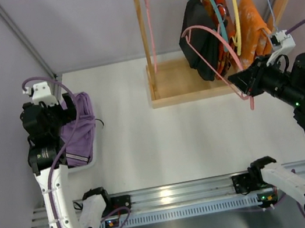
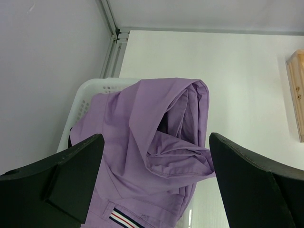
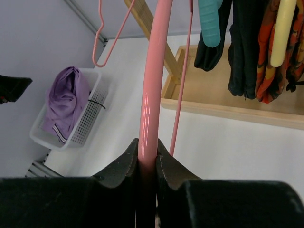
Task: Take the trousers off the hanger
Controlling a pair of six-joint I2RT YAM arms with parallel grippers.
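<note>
White table (image 1: 175,139), lilac walls (image 1: 84,25), purple trousers (image 3: 66,99) in basket (image 3: 88,121)

A wooden rack (image 1: 174,83) stands on the white table (image 1: 163,141) at upper right of the top view; a white mesh basket (image 3: 86,121) sits at the left edge, an aluminium rail (image 1: 178,195) along the bottom

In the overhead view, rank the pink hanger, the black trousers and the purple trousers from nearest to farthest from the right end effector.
1. Pink hanger: clamped in the right end effector, touching it.
2. Black trousers: hanging, up and to the left of it.
3. Purple trousers: far across, on the left side.
</note>
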